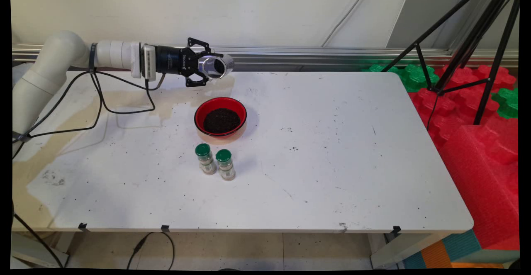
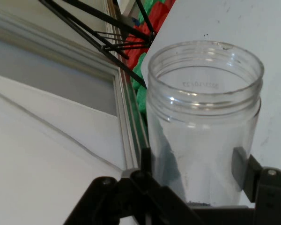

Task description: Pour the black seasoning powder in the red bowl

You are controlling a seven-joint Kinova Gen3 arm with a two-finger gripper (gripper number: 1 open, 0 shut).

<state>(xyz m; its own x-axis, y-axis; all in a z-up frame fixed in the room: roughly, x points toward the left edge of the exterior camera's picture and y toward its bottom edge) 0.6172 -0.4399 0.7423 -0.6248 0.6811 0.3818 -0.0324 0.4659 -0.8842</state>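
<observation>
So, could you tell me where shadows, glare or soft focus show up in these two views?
Main view: the red bowl and two green-capped bottles cast soft shadows to the right; the jar in the gripper glints. Hand view: the jar's rim is slightly soft with bright highlights, and the tripod legs behind look at least as crisp.

Clear, colourless glass for the open jar (image 2: pixel 203 122) – a thin dark residue at its base – between black gripper (image 1: pixel 206 66) fingers (image 2: pixel 241 168). Red bowl (image 1: pixel 220 116), filled with dark, near-black grounds (image 1: pixel 221 120). Green caps on two small spice jars (image 1: pixel 215 161) with pale labels. White table (image 1: pixel 332 142) flecked with dark specks, tan stains toward the left. Red and green foam blocks (image 1: pixel 477 113) – black tripod (image 1: pixel 477 38) legs in front.
</observation>
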